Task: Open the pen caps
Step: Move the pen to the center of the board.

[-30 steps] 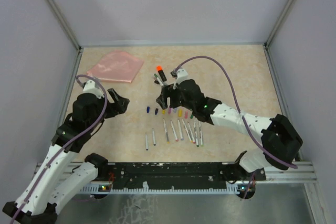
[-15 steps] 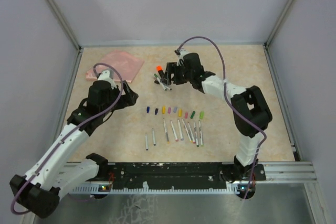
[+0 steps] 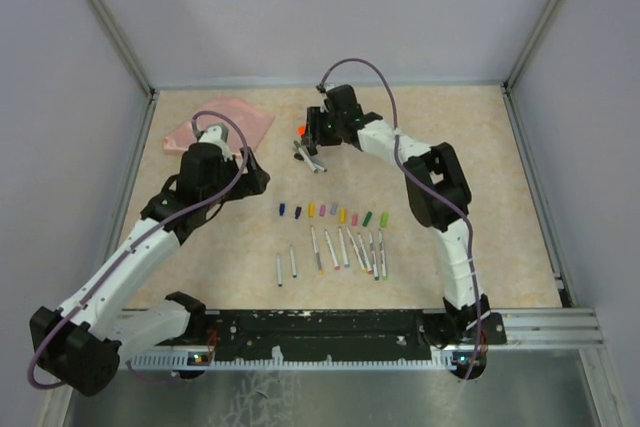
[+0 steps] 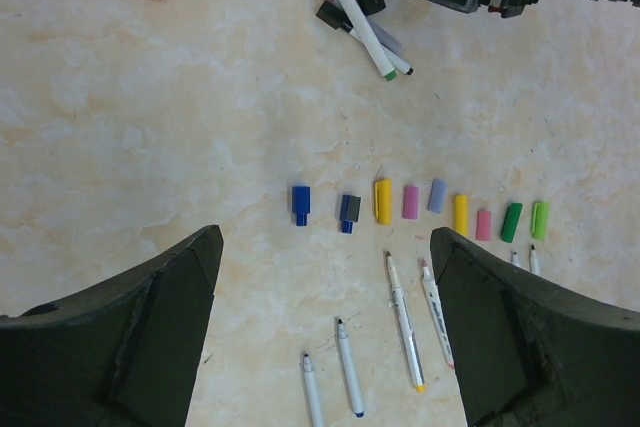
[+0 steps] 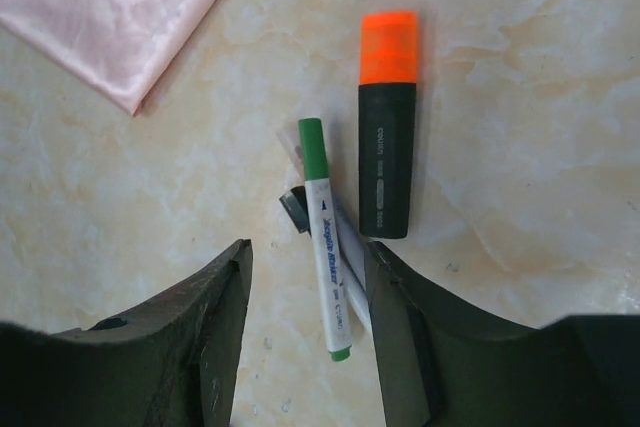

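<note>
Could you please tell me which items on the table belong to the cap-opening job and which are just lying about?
Job in hand:
- removed pen caps in a row
- uncapped pens
- green cap, still on its pen
- black-capped pen and greyish pen, both still capped
- orange cap, still on its highlighter

Lying about:
- pink pouch

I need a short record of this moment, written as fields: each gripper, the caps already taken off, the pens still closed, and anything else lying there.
left gripper: open, hovering, holding nothing
right gripper: open, hovering above the green-capped pen, not yet closed on it
loose caps: nine in one row, from blue to green
uncapped pens: in a row nearer the arm bases than the caps
still capped: green-capped pen and orange highlighter, side by side, with a black-capped pen and a greyish pen under the green-capped one
other: pink pouch, lying flat, apart from the pens
</note>
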You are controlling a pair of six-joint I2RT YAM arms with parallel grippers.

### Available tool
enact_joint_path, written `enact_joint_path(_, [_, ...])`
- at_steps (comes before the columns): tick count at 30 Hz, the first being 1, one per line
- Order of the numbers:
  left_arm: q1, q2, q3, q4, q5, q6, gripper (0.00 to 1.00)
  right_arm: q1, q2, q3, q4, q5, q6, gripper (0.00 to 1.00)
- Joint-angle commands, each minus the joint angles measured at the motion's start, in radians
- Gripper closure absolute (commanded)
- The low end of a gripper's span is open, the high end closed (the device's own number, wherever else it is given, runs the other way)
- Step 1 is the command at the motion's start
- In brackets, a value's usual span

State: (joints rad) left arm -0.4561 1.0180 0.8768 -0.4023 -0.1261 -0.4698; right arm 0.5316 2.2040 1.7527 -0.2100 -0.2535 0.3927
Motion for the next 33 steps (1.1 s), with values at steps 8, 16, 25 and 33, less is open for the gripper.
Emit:
enact_joint_path(8, [0.05, 0.029, 0.037, 0.043, 0.039, 0.057, 0.1, -0.012, 0.141, 0.249, -0.129, 0.088, -0.029, 0.53])
enact_joint_path(16, [0.09, 0.046, 0.038, 0.05, 0.073, 0.079, 0.1, -0.012, 0.193, 0.311, -0.163, 0.101, -0.029, 0.53])
enact_joint_path(25, [0.108, 0.059, 0.034, 0.063, 0.094, 0.087, 0.1, -0.012, 0.272, 0.439, -0.235, 0.102, -0.038, 0.53])
enact_joint_path(33, [0.117, 0.068, 0.034, 0.066, 0.102, 0.094, 0.1, -0.01, 0.306, 0.474, -0.268, 0.107, -0.047, 0.56])
